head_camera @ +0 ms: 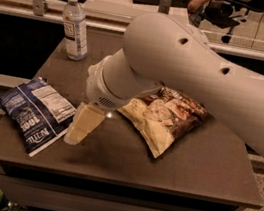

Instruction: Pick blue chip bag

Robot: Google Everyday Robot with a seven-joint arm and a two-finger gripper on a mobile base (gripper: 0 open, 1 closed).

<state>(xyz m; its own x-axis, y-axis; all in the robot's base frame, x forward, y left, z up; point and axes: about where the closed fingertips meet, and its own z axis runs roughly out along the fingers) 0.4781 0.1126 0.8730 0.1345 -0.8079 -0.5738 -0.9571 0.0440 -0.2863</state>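
Note:
The blue chip bag [36, 112] lies flat at the table's front left corner, dark blue foil with white lettering and a white label panel facing up. My gripper [81, 128] hangs from the big white arm [188, 72] just right of the bag, a little above the table, its cream-coloured fingers [84, 123] pointing down and left. It holds nothing that I can see. The arm covers the middle of the table.
A larger cream-and-brown chip bag [165, 117] lies right of the gripper, partly under the arm. A clear water bottle [75, 27] stands at the back left. The brown table [197, 170] has its front edge near the blue bag. Desks and chairs stand behind.

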